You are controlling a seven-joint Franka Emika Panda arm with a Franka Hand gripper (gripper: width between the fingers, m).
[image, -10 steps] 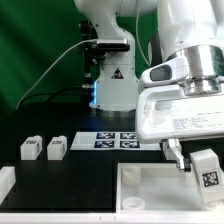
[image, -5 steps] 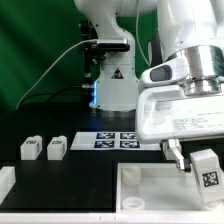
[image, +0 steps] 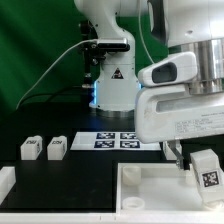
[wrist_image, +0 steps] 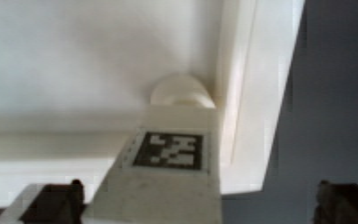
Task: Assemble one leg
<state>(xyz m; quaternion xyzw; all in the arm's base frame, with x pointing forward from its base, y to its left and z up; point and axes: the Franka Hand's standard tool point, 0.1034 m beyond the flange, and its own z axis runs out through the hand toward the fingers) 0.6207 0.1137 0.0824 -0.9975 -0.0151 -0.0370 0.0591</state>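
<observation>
Two camera views of one moment, with the leg already standing on the tray.

Exterior view. Leg [image: 208, 172] at the exterior view's lower right, a small white block set on the tray [image: 150, 195] near its front right corner. Black-and-white tag facing the camera, body leaning slightly. Gripper [image: 190, 158] just above and beside the leg, hanging under the arm's large white wrist housing [image: 180, 115]. One dark finger [image: 180, 156] just beside the leg on the exterior view's left, not touching it; the other finger hidden behind the leg. Two spare legs [image: 43, 148] side by side at the exterior view's left on the black table [image: 80, 175], well apart from the tray. Marker board [image: 120, 138] flat on the table at mid-frame, between the spare legs and the gripper, in front of the arm's white base [image: 110, 80]. Green backdrop [image: 30, 60] behind, with a pale cable [image: 55, 65] arching toward the base.

Wrist view. Looking down along the leg, tagged face toward the lens, rounded far end close against the tray's raised rim [wrist_image: 256, 80]. Pale tray floor on one side of that rim, dark table on the other. Two dark fingertips [wrist_image: 51, 200] spread wide, one on each side of the leg, with a clear gap on either side. Gripper therefore wide open, with nothing in its grasp.
</observation>
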